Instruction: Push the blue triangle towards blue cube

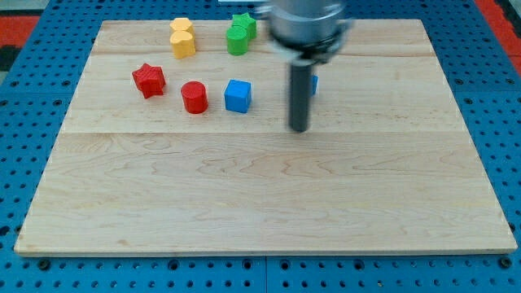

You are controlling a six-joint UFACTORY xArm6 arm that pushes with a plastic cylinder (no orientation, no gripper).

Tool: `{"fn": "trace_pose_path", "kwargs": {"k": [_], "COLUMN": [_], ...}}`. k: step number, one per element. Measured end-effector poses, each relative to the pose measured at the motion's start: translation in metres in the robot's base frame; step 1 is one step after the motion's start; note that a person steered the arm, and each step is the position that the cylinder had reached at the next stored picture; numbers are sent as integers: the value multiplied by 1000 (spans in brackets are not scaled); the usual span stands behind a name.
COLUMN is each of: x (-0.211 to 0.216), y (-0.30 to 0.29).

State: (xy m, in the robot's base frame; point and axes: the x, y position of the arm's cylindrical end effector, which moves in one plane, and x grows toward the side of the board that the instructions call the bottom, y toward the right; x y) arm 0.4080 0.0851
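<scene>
One pale wooden board point(260, 203) on blue pegboard point(24, 122), seemingly.

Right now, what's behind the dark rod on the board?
A sliver of a blue block shows past the rod on the view's right, probably the blue triangle; the rod covers the rest, so its shape cannot be confirmed. My tip sits right of the blue cube.

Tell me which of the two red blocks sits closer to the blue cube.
The red cylinder: it stands just to the view's left of the blue cube, while the red star lies farther left and slightly higher.
</scene>
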Motion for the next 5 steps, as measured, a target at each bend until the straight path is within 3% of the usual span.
{"fn": "trace_pose_path", "kwargs": {"k": [1,3,5], "x": [-54,-63,-67], "y": [55,-13,-23]}}
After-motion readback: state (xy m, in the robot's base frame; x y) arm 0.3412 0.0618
